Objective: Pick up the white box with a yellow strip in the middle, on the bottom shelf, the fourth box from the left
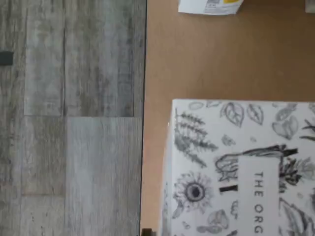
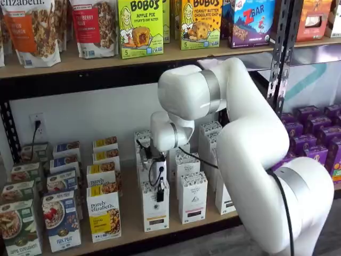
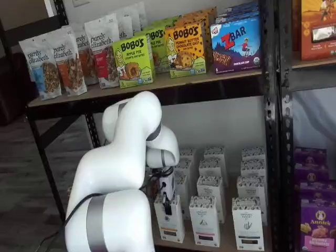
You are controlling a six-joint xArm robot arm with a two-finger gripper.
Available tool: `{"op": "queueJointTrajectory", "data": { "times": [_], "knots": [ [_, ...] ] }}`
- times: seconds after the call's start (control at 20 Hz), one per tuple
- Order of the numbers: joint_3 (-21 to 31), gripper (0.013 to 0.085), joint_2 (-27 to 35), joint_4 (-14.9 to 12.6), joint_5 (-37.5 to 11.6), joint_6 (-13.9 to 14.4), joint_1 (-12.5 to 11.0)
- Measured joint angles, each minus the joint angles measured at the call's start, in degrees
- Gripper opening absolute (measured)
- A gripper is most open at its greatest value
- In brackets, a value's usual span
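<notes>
A large white robot arm [image 2: 250, 144] is filling the foreground in both shelf views, bending down toward the bottom shelf [image 2: 133, 226], a light-tan board with a black front rail.

The gripper [image 2: 160, 193] is hanging low in front of the white box [image 2: 155, 210], a tall narrow carton with a dark-speckled top and a black label, which is standing upright at the front edge of the board. Black fingers [image 3: 167, 206] are showing against the box's upper face with a cable beside them. No gap between them can be made out, so whether they are parted or closed cannot be told.

Just beside the white box, matching white cartons [image 2: 192, 197] are standing in rows running toward the back wall. On its other side, a "purely elizabeth" box [image 2: 104, 216] with a yellow panel is standing at the front, with more cereal boxes [image 2: 61, 218] past it.

In the wrist view, a white carton top printed with black botanical drawings [image 1: 241, 169] is sitting on tan board [image 1: 206, 59], with grey plank floor [image 1: 69, 118] past the edge.

Farther up, the upper shelf [image 2: 69, 64] is carrying granola bags [image 2: 34, 29] and Bobo's boxes [image 2: 140, 26].
</notes>
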Motion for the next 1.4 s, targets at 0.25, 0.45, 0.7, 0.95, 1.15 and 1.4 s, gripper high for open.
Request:
{"op": "queueJointTrajectory", "data": {
  "times": [0.25,0.45,0.7,0.95,1.15,1.4],
  "knots": [
    [0.33,0.0570,-0.12,-0.18,0.25,0.11,-0.04],
    [0.53,0.0570,-0.27,-1.42,0.82,1.23,0.02],
    [1.54,0.0570,-0.81,-1.76,0.78,1.71,0.25],
    [2.91,0.0490,-1.44,-0.35,-0.47,0.68,0.43],
    [3.32,0.0490,-1.97,-0.65,0.30,1.11,0.61],
    [6.41,0.0490,-4.17,-1.67,0.46,2.32,0.96]
  ]
}}
